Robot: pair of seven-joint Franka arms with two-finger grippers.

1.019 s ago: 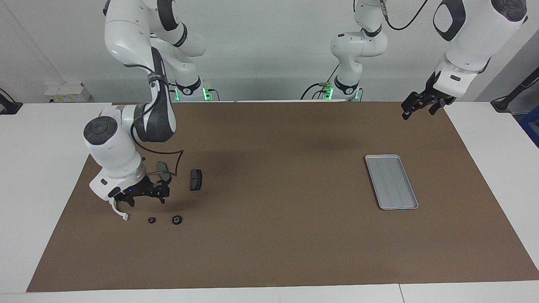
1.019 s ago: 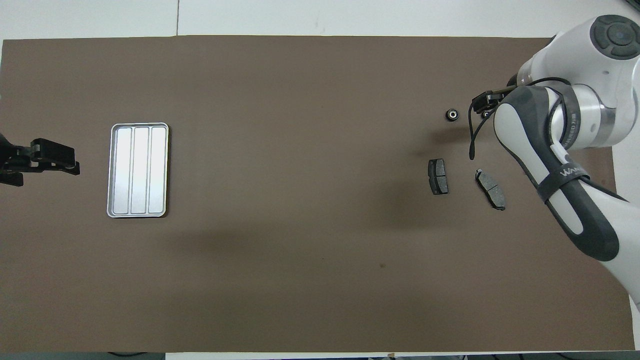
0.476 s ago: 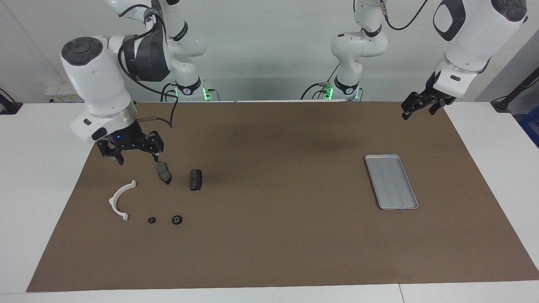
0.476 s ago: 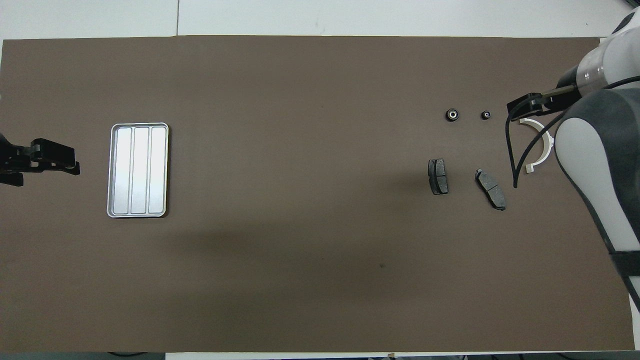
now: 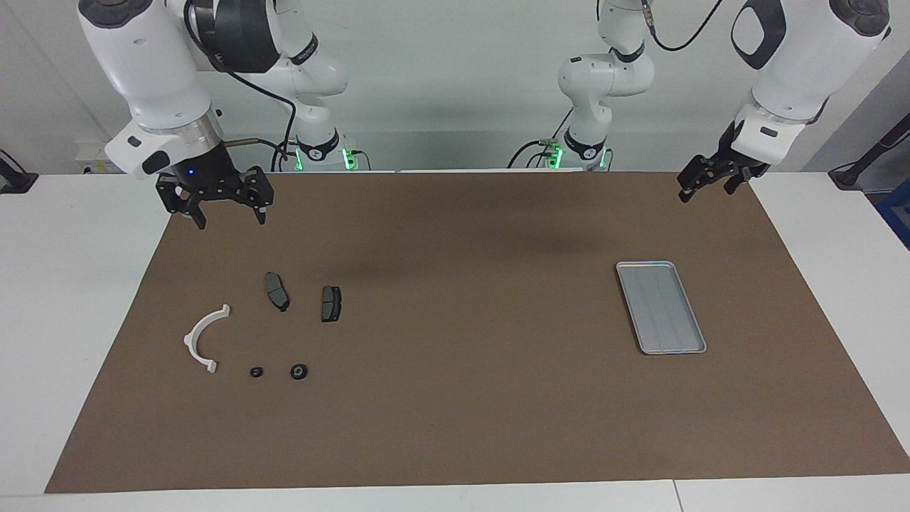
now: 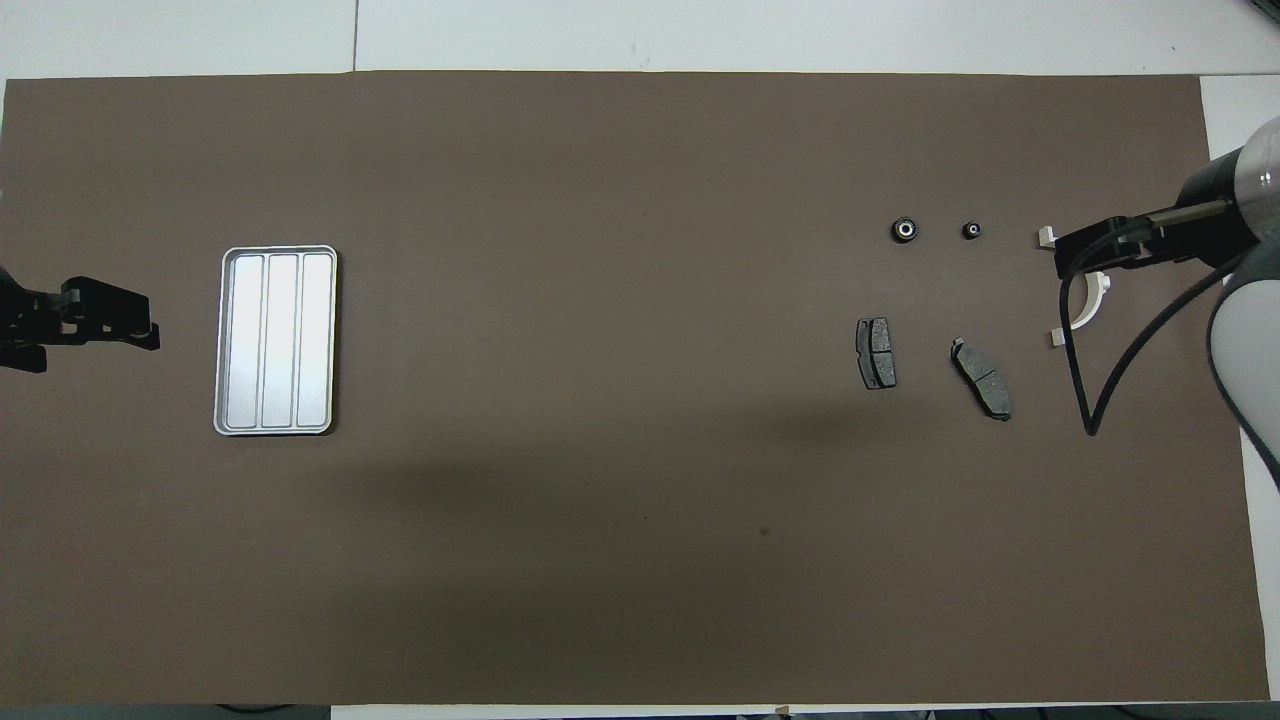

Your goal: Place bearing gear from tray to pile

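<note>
Seen from across the tabletop (image 5: 57, 299), a matte brown mat (image 5: 462, 412) carries a flat silver-grey metal tray (image 5: 660, 307) with rounded corners, a raised rim and lengthwise ridges, lying toward the left arm's end with nothing in it. Toward the right arm's end lies the pile: a white semicircular plastic arc (image 5: 201, 339), two dark grey brake pads (image 5: 276, 291) (image 5: 330, 303) nearer the robots, and two small black ring-shaped parts, the bearing gear (image 5: 299, 371) and a smaller ring (image 5: 256, 372), farther from the robots and just beside each other. The right end effector (image 5: 228, 216) hangs raised over the mat's edge nearest the robots, its black fingers spread wide and holding nothing. The left end effector (image 5: 704, 189) hangs over the mat's corner at its own end, also wide and empty; its fingers are seen slantwise and hard to separate. From overhead, the tray (image 6: 276, 341) shows three smooth bright panels split by two ridges. The bearing gear (image 6: 905, 229) shows a pale centre, the smaller ring (image 6: 971, 230) beside it. The arc (image 6: 1090, 295) is partly covered by the right end effector (image 6: 1062, 255) and its looping black cable (image 6: 1085, 390). The pads (image 6: 876, 353) (image 6: 981, 378) lie flat and apart. The left end effector (image 6: 148, 334) enters at the frame's edge, its wrist cut off.
</note>
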